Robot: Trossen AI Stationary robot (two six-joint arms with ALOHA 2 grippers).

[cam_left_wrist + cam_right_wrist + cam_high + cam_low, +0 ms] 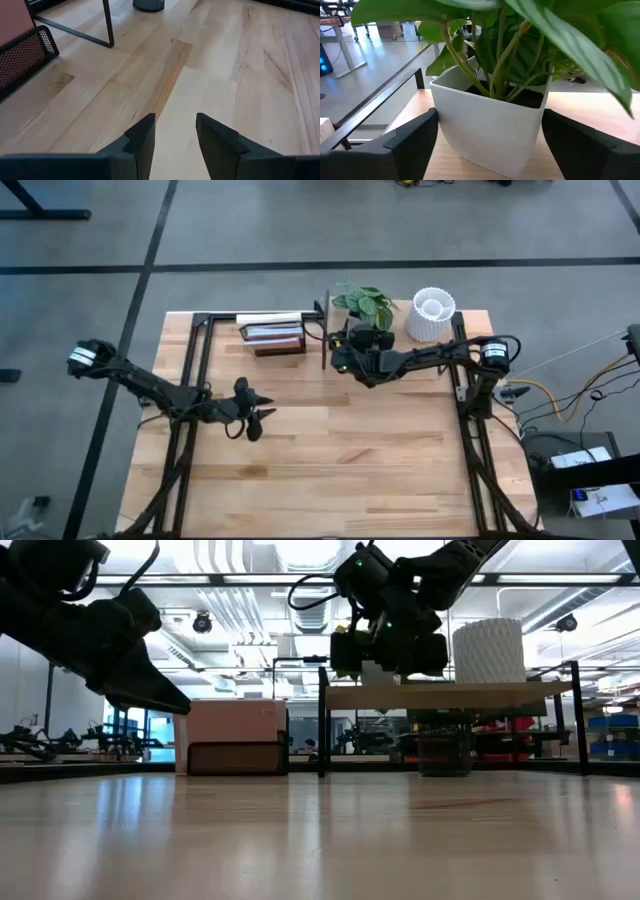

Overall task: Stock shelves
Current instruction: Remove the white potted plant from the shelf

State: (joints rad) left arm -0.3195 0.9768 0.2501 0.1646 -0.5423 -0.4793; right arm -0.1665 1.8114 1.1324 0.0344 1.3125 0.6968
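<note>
From above, the right hand [352, 352] covers most of the pot [490, 127] on the shelves [450, 695]; only leaves [365, 302] show. At wrist level the pot's base shows just inside the picture's edge. At tabletop height that hand blocks the pot almost completely. Whether its fingers [410, 140] touch the pot's walls can't be made out. The mesh rack [25, 57] is cut off.

We see a light-wood tabletop [340, 450] w/ the shelves [450, 695] standing at its far edge, black frame, pale board on top. On that board sit a white square pot w/ a green plant [490, 125] and, well to its side, a white ribbed vase [432, 315]. Beside the shelves, directly on the table, a dark mesh rack [275, 337] holds books; under the board a dark mesh cup [443, 753].
</note>
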